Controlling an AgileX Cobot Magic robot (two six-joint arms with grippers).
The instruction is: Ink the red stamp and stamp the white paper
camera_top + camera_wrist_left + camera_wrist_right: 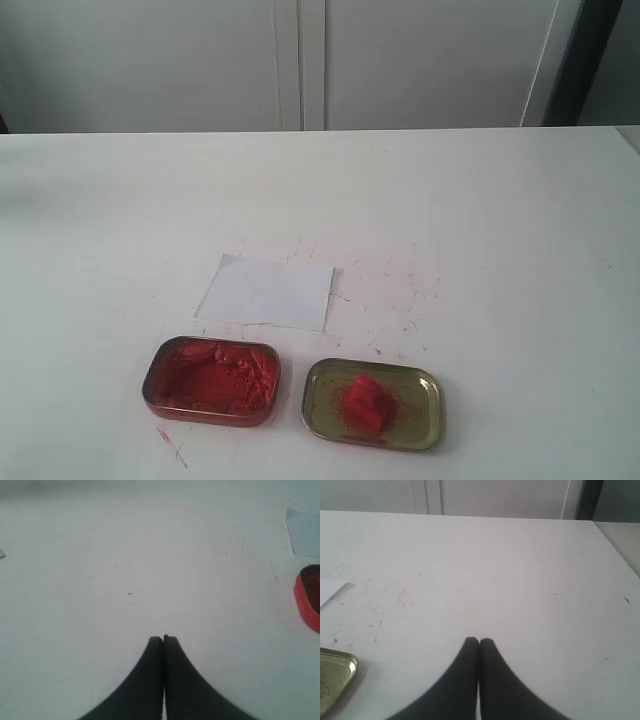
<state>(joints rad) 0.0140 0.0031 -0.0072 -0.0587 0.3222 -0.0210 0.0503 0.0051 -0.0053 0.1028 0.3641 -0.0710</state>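
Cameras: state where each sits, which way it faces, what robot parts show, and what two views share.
Exterior view: off the arms, above the near edge of the table, looking down at the white paper, red tin and gold tin holding the red stamp; no robot part shows.
Left wrist view: on the left wrist, facing the table past the shut left hand.
Right wrist view: on the right wrist, facing the far wall past the shut right hand.
Shared: both wrist views catch the white paper's corner.
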